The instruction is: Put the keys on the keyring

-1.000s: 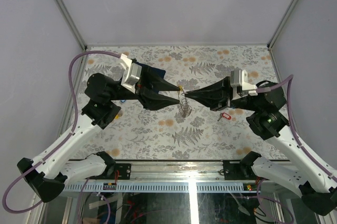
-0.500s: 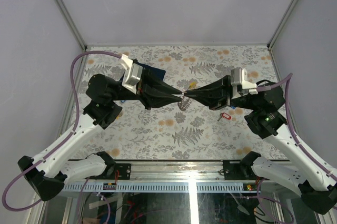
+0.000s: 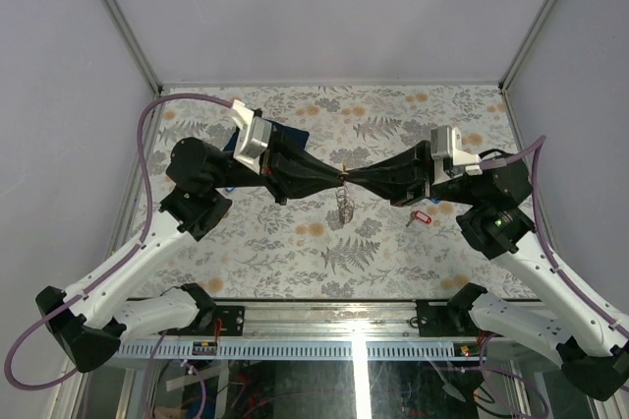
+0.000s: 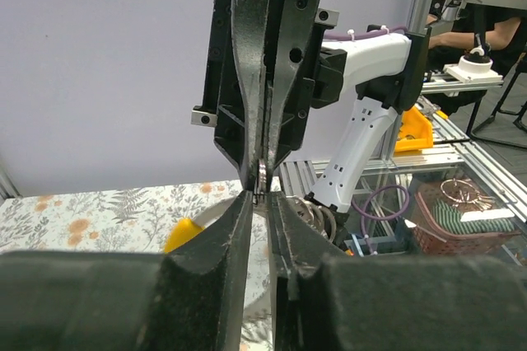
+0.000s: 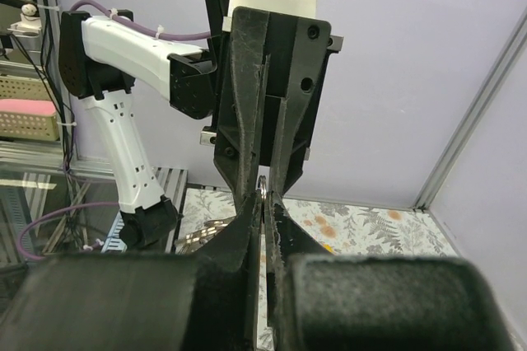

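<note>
- Grippers met tip to tip at centre of the overhead view: left gripper [image 3: 336, 178] and right gripper [image 3: 351, 179], each closed narrow on the keyring [image 4: 262, 178], which was held edge-on above the table [image 3: 393, 242].
- Yellow tag [image 4: 183, 234] hung near the pinch; whether threaded, could not tell.
- Red-tagged key [image 3: 422, 216] lay on the table, right of centre.
- Judgement: a key was being worked along the coil. One grip should hold firm while the other eases round, with small moves.
- Writing, brands: none legible.

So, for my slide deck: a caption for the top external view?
Left end effector and right end effector meet tip to tip, keyring dangling beneath.
</note>
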{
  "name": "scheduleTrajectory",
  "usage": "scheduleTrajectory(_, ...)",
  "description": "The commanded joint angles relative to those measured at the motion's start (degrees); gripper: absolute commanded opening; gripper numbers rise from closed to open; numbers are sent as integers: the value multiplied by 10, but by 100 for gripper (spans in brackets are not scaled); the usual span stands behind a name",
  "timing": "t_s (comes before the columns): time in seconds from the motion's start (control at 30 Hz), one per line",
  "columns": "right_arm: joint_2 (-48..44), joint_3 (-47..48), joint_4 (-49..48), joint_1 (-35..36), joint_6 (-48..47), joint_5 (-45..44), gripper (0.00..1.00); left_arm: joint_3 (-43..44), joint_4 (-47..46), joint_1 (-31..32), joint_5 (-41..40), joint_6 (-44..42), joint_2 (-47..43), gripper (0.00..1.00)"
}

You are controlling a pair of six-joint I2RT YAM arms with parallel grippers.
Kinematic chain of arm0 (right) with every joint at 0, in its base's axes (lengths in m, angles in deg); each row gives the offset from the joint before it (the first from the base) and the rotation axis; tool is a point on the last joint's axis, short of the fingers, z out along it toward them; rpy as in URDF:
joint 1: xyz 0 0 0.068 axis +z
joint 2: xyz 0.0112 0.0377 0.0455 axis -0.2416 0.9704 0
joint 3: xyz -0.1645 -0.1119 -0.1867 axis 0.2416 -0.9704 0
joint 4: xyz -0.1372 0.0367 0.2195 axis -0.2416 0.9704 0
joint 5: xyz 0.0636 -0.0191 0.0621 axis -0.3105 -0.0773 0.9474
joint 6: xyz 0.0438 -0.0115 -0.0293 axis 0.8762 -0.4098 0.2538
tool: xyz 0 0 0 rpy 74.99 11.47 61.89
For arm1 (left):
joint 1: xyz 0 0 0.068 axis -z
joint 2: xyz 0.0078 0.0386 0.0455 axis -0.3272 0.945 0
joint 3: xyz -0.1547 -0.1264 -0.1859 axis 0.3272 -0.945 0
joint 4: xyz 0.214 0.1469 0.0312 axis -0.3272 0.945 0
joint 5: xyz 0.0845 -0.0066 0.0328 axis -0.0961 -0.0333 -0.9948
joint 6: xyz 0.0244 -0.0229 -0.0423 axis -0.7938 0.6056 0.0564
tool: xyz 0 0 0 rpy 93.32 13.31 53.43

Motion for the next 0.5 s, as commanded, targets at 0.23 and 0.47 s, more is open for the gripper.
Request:
scheduleTrajectory(0.23,-7,11,-5,4,-9,6,8,32,58,11,-26,-64,-3,0)
scheduleTrajectory(0.47,-36,29,86,4,-58,-3,22,73,195,11,-41,-146,-10,0)
